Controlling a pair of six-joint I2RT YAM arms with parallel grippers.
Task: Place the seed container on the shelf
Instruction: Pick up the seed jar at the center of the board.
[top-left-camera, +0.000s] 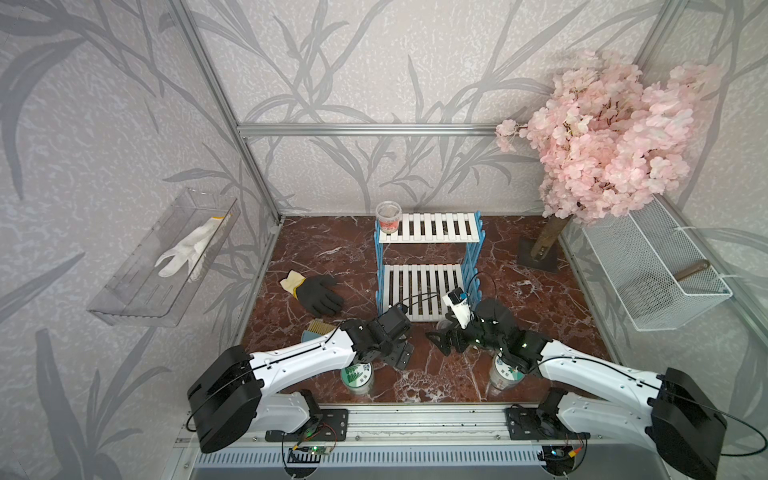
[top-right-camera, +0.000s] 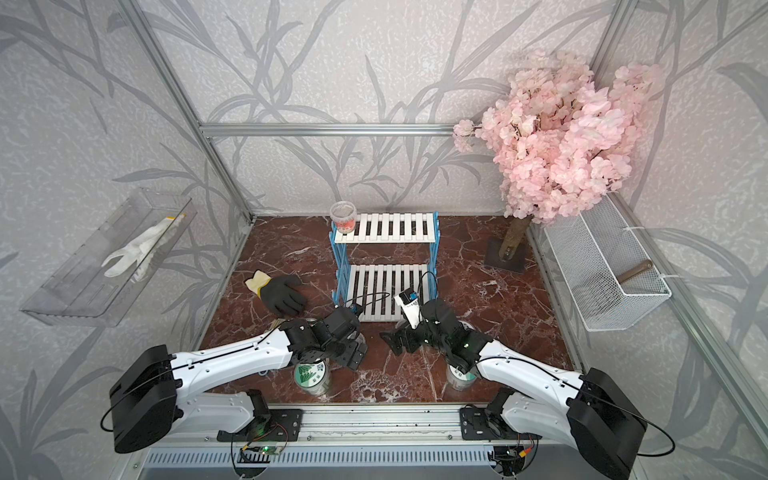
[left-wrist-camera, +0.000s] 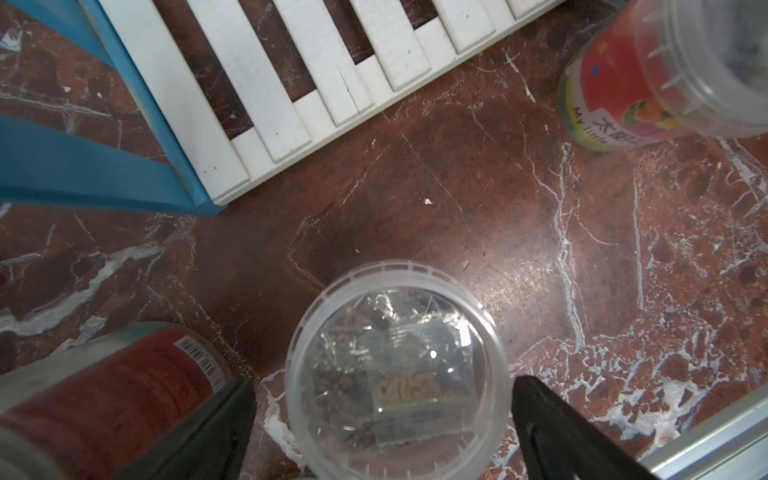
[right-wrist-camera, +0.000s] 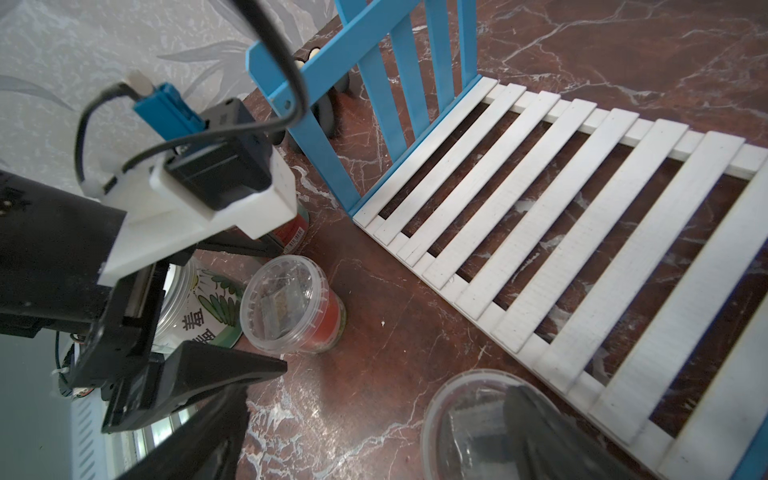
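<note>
Since the left gripper (left-wrist-camera: 384, 386) hangs spread wide with a finger either side of the seed container (left-wrist-camera: 397, 357), nothing gripped yet, it should drop lower and pinch below the lid rim. Container stands on the marble tabletop (left-wrist-camera: 457, 199), just near of the shelf (top-left-camera: 419, 282); a red-label can (left-wrist-camera: 108, 386) crowds one finger. The right gripper (top-left-camera: 440, 343) is spread too, gripping nothing. Lift straight up before heading far.

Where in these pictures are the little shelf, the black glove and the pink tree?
Shelf (top-left-camera: 432, 237): in a top view, front edge of its upper tier.
Black glove (top-left-camera: 320, 293): in a top view, the palm.
Pink tree (top-left-camera: 602, 137): in a top view, the blossoms.
</note>
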